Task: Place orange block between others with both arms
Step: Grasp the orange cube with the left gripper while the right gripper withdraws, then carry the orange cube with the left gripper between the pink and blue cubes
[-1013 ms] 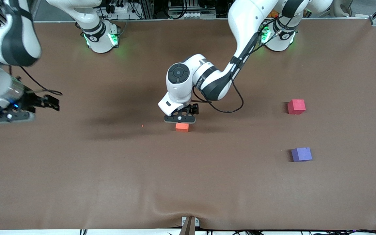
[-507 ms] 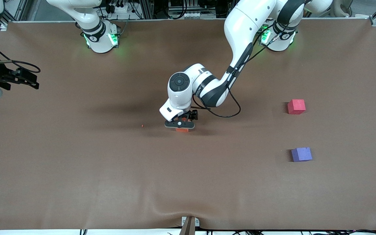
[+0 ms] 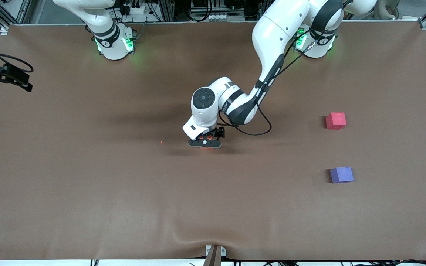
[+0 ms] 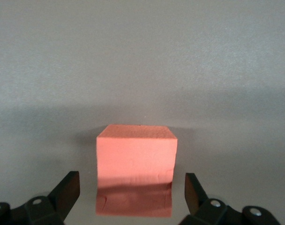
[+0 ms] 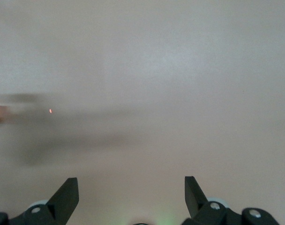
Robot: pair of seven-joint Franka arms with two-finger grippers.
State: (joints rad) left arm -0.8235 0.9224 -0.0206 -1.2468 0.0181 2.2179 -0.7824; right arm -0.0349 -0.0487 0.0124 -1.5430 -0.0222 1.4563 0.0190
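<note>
The step in hand is the pickup of the orange block (image 4: 135, 168). The left gripper (image 3: 205, 143) is down at the table's middle, straddling the cube: in the left wrist view its two black fingers (image 4: 67, 191) stand on either flank of the block with a clear gap on each side, so the jaws are open around it and not yet pressing. The cube rests flat on the brown table (image 3: 87, 192), square to the fingers. From the front camera the gripper body covers nearly all of it; only a sliver of orange shows under the black hand.

The right gripper (image 5: 131, 197) waits, pulled off toward the right arm's end of the table, about nine o'clock from the block on the front view's clock face; its jaws are wide apart over bare mat and hold nothing.

The red-pink cube (image 3: 335, 120) and the purple-blue cube (image 3: 341, 174) sit toward the left arm's end, roughly three o'clock and four o'clock from the orange block, the purple-blue one nearer the front camera, with a free gap between them.

Next, I judge, the left jaws must close evenly on the cube's two side faces, then lift straight up before carrying it toward that gap. The foam looks soft, so a gentle squeeze should do.
</note>
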